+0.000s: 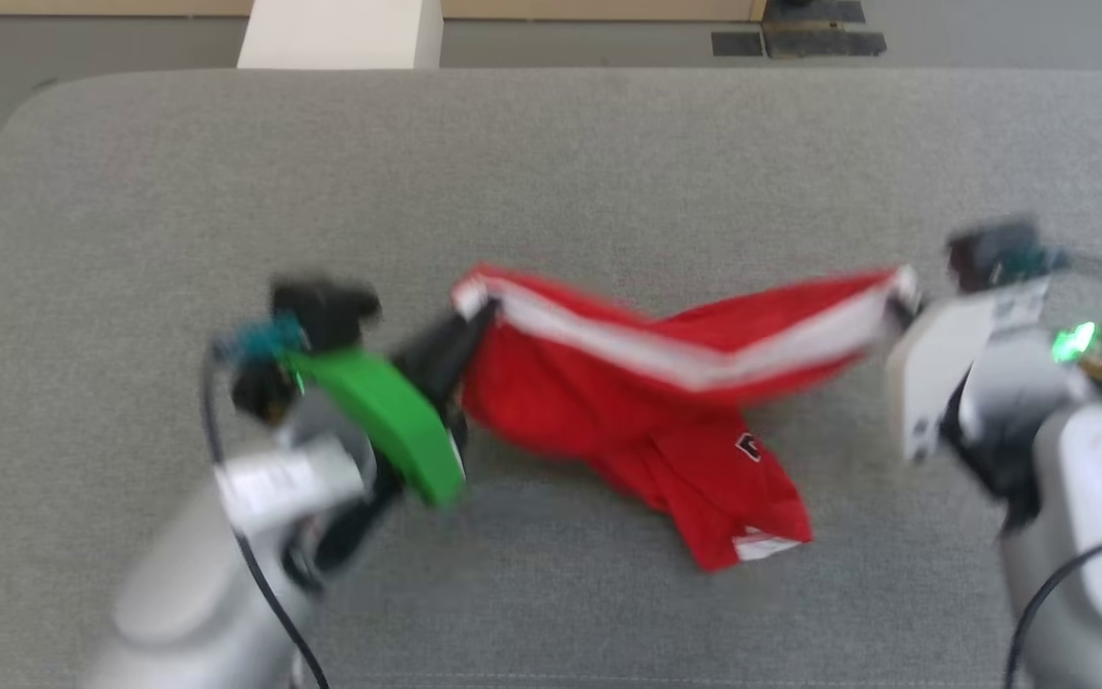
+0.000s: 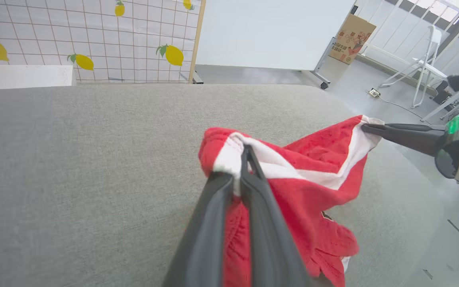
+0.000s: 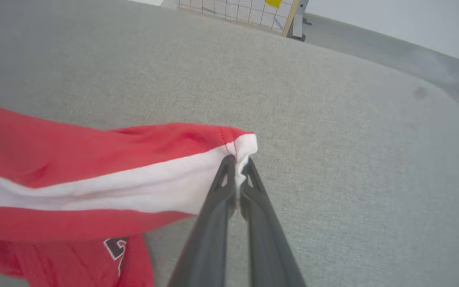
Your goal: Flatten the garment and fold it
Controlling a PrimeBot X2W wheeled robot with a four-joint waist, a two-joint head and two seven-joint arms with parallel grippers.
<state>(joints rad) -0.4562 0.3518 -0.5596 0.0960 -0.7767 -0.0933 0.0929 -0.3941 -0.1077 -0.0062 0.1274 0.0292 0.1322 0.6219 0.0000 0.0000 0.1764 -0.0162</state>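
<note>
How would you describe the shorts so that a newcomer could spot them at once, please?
On the grey fabric surface, look to the middle. The shorts are stretched there, pinched at one end by the left hand and at the other by the right hand. They alone are bright red, with a white stripe.

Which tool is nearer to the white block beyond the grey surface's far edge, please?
Left. The left tool pinches the garment nearly opposite the white block; the right tool holds its opposite end, far rightward.
</note>
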